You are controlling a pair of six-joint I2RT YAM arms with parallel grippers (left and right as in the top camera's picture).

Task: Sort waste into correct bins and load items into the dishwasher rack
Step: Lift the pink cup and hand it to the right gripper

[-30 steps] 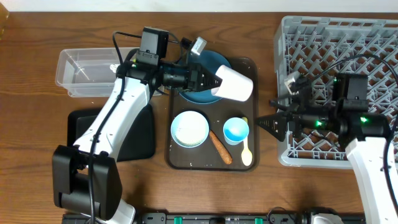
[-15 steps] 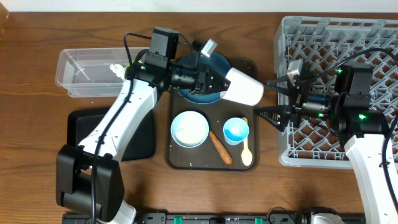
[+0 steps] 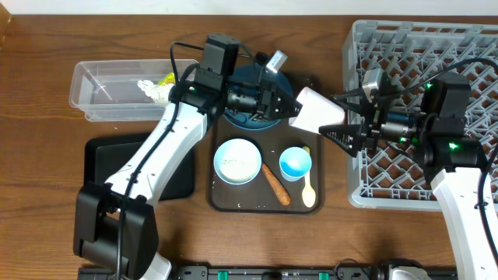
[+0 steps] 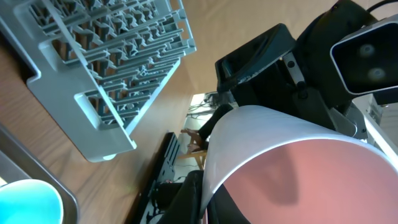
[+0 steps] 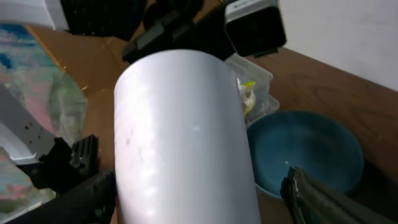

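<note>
The pinkish-white cup (image 3: 317,110) hangs on its side above the table, between the brown tray and the dishwasher rack (image 3: 424,101). My left gripper (image 3: 289,105) is shut on its rim, one finger inside and one outside (image 4: 208,202). My right gripper (image 3: 328,115) is open and straddles the cup's closed end. In the right wrist view the cup (image 5: 180,137) fills the space between the fingers (image 5: 311,196), with a gap showing on the right side. The blue plate (image 3: 243,118), white bowl (image 3: 237,161), light blue cup (image 3: 296,162), spoon (image 3: 309,190) and carrot-like stick (image 3: 275,183) lie on the tray.
The brown serving tray (image 3: 226,194) sits mid-table. At back left the clear tub (image 3: 117,89) holds a white tissue (image 3: 148,87) and a yellow-green wrapper (image 3: 166,79). The black tray (image 3: 101,159) lies in front of it, partly under my left arm.
My left arm carried the cup to the right, towards the rack. My right gripper came in around the cup's closed end and its fingers narrowed a little.
</note>
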